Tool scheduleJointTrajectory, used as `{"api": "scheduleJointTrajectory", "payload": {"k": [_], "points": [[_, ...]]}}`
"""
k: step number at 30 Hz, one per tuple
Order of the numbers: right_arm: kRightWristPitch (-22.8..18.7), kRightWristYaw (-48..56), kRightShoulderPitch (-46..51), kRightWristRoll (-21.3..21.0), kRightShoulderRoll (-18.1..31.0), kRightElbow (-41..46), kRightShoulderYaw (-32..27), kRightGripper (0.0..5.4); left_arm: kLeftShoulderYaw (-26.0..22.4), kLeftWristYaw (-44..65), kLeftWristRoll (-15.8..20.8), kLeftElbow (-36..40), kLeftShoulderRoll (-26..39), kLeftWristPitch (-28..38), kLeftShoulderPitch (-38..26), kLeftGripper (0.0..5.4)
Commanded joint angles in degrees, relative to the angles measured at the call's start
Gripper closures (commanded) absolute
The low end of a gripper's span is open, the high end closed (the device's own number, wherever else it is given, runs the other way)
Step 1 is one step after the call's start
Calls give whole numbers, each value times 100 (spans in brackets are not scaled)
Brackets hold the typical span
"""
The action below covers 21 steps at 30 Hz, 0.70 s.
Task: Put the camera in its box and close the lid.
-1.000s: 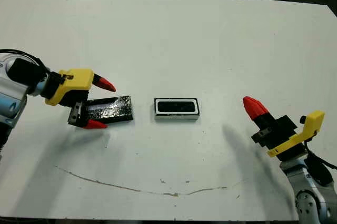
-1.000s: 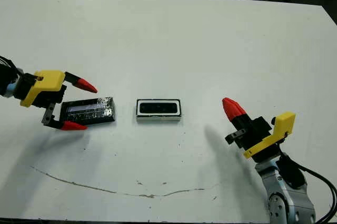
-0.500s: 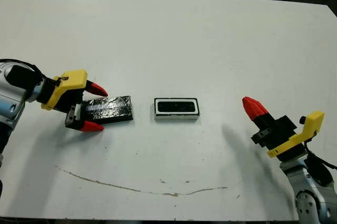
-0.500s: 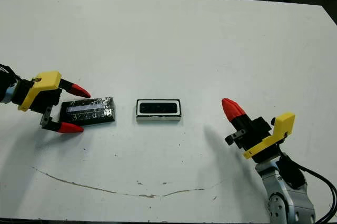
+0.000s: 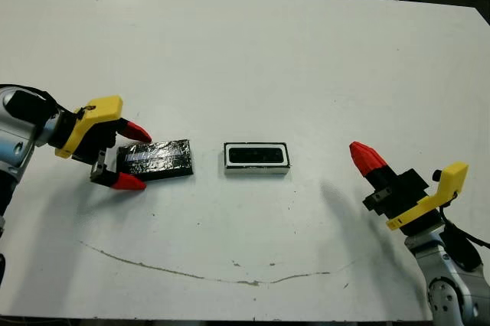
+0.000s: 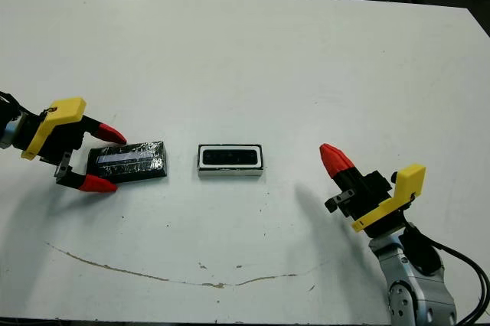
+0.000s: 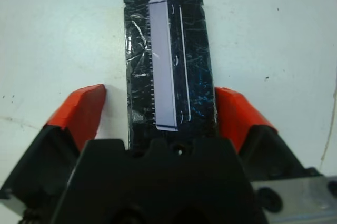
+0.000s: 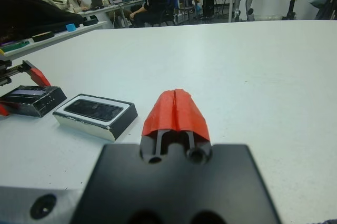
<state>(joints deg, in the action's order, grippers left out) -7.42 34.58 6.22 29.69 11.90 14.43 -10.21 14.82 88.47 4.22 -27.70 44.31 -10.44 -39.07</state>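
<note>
Left hand, yellow-shelled with two red-tipped fingers, sits at the worktop's nine o'clock side, spread wide around the near end of the lid. In the left wrist view the fingers flank the lid's two long edges, with a sliver of white showing on one side; whether the other tip touches cannot be told. Nothing is gripped.

That lid is a flat black rectangle with a glossy, crinkled, film-like skin that catches streaks of light, and a pale smooth strip runs along its length.

At three o'clock of the lid, apart from it, lies the box: a shallow rectangular tray with white walls and a thin black rim. Its inside is filled by the camera, a slim dark slab with a smooth shiny face, lying flat and level within the rim.

Right hand hovers toward four o'clock, well apart from the box, its two red tips pressed together into one blunt wedge and holding nothing.

The worktop is matte white, scuffed by a long thin brownish mark near the six o'clock edge.
</note>
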Motion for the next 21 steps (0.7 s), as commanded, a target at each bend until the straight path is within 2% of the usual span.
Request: {"api": "scheduleJointTrajectory", "payload": {"k": [1, 6, 10, 15, 21], "points": [[7, 18, 78, -4, 125, -14, -18, 540, -111, -193, 36, 92, -23, 1, 238, 92], [-39, -8, 82, 14, 129, -14, -17, 540, -323, -375, 211, 108, -80, 184, 438, 170], [-33, 19, 68, 15, 156, -31, -7, 540, -322, -376, 262, 54, -92, -5, 422, 221], [-19, -7, 60, 16, 157, -52, -7, 540, -406, -399, 356, 60, -127, -48, 466, 223], [-84, -52, 68, 25, 167, -33, -3, 540, -675, -524, 661, 98, -208, -193, 581, 223]]}}
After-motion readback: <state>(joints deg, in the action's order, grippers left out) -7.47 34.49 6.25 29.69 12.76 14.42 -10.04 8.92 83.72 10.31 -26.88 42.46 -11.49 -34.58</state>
